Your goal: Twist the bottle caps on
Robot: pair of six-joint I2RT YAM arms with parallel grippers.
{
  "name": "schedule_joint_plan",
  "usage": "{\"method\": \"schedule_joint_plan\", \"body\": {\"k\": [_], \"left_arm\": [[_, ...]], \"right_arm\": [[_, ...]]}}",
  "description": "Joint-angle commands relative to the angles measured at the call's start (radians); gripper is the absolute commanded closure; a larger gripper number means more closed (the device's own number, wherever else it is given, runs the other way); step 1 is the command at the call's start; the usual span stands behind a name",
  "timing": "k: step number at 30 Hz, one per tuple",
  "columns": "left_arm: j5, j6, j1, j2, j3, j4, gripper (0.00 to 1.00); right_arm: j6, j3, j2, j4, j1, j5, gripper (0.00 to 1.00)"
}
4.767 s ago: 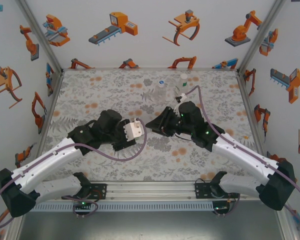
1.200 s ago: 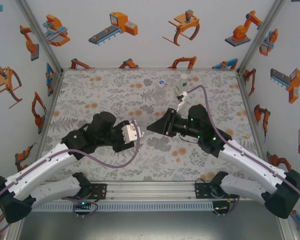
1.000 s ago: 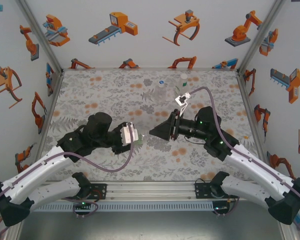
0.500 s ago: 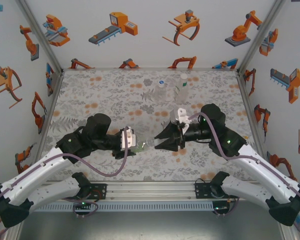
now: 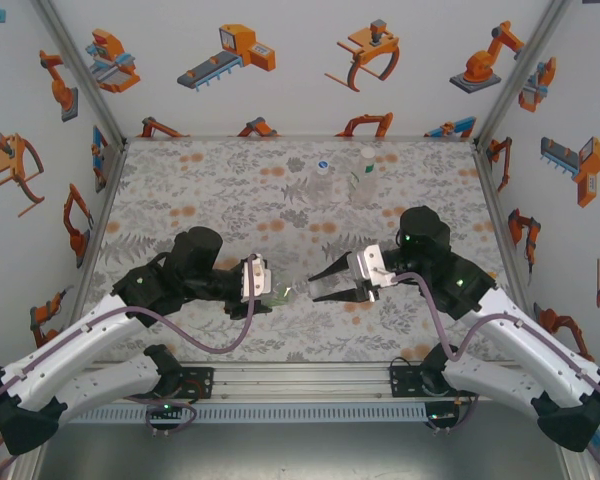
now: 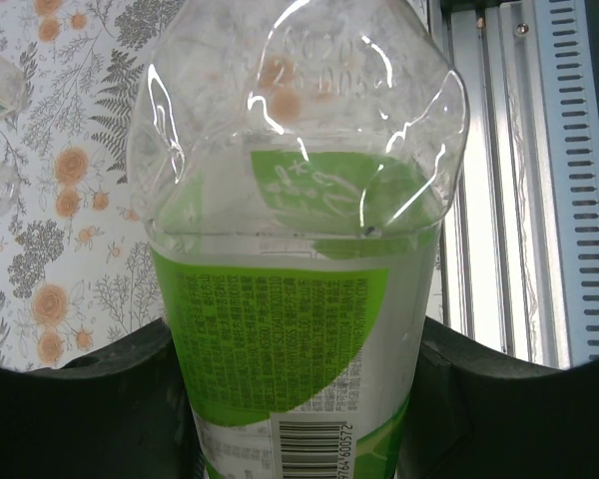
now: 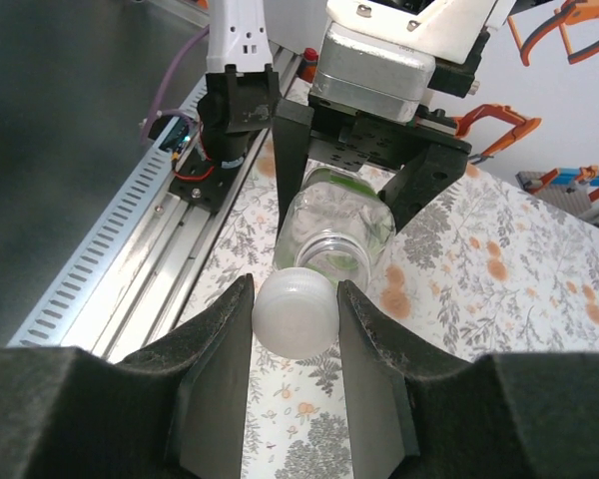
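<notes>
Bottle (image 6: 299, 130) with green label (image 6: 270, 329), barcode (image 6: 314, 454), illegible fine print

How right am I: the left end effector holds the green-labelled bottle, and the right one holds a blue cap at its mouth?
The cap is white, not blue, as the right wrist view shows; the right end effector holds it at the bottle.

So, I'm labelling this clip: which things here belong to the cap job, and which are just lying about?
Job:
green-labelled bottle in left gripper
white cap in right gripper
two bottles at the back

Lying about:
robot wall stickers
floral table cover
</notes>
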State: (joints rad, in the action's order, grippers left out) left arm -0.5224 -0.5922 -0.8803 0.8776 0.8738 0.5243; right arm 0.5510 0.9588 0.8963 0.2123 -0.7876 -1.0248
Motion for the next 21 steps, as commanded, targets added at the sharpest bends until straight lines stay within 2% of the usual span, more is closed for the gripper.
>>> {"method": "schedule_joint_plan", "body": {"k": [1,6,12,21], "left_arm": [[-0.041,-0.015,0.006,0.001,0.003,0.010,1.00],[-0.046,-0.013,0.005,0.005,0.007,0.013,1.00],[-0.045,-0.013,0.005,0.004,0.007,0.012,1.00],[-0.044,-0.011,0.006,0.003,0.008,0.013,1.00]], "right_arm": [[0.049,0.032,-0.003,-0.048,0.001,0.013,0.98],[0.052,0.030,0.004,-0.080,0.002,0.050,0.96],[0.052,0.041,0.034,-0.085,-0.001,-0.017,0.92],[0.052,0.049,0.070,-0.096,-0.016,-0.051,0.90]]}}
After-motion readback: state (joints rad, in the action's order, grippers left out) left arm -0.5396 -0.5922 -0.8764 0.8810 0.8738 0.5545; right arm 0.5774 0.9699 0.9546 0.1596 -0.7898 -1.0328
